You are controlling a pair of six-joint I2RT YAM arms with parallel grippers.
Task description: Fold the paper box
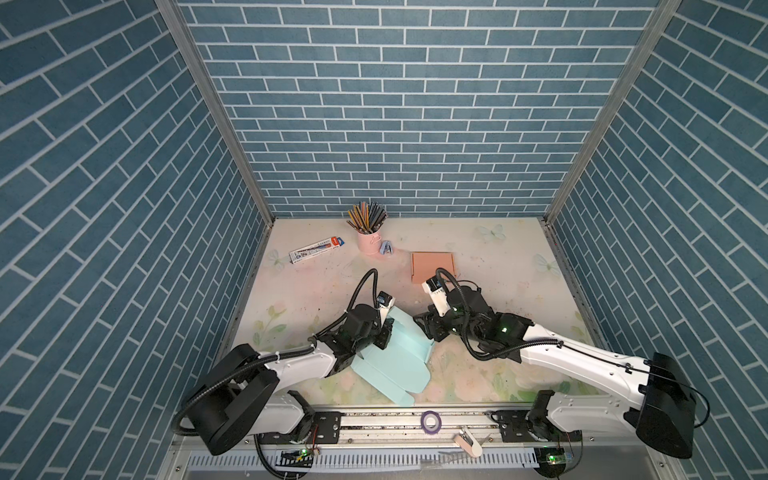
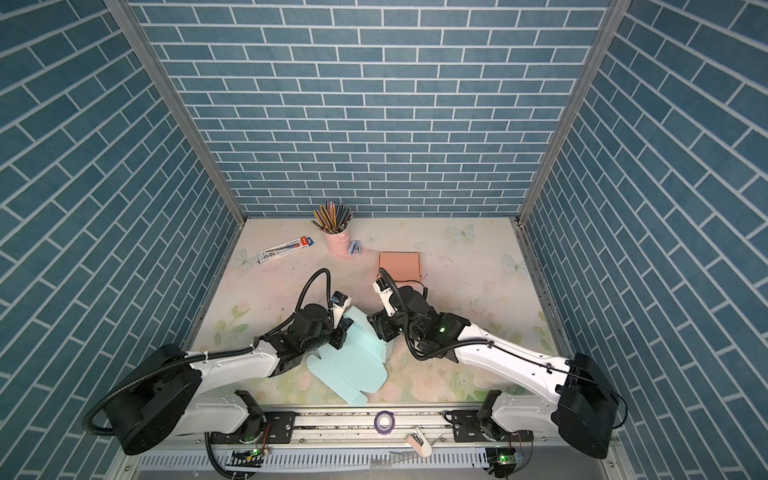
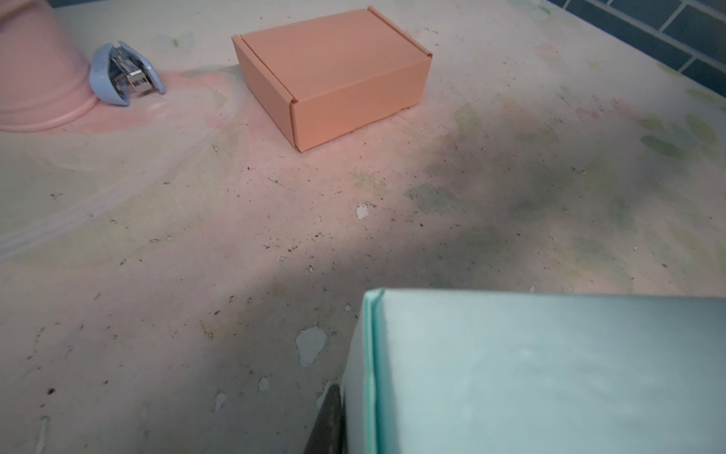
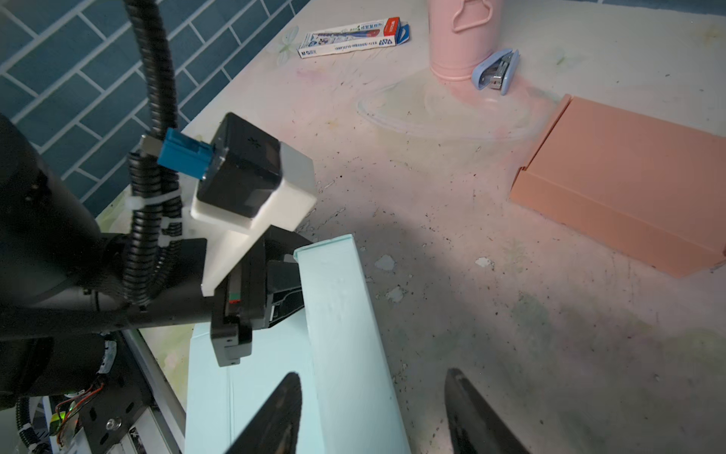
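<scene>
I am watching the pale blue paper box (image 1: 395, 365) lying half-folded at the front middle of the table (image 1: 498, 291), between the arms. The left gripper (image 4: 291, 291) is pinching a raised wall; the right gripper (image 4: 371, 381) is hanging with jaws apart, straddling that wall.

Only legible print is on the pen box (image 4: 351, 36), upper middle of the right wrist view: "M&G" at its left end. The small code line beside it is too blurred to read, and so are the marks on the red/blue end. In both top views its print is too small.
</scene>
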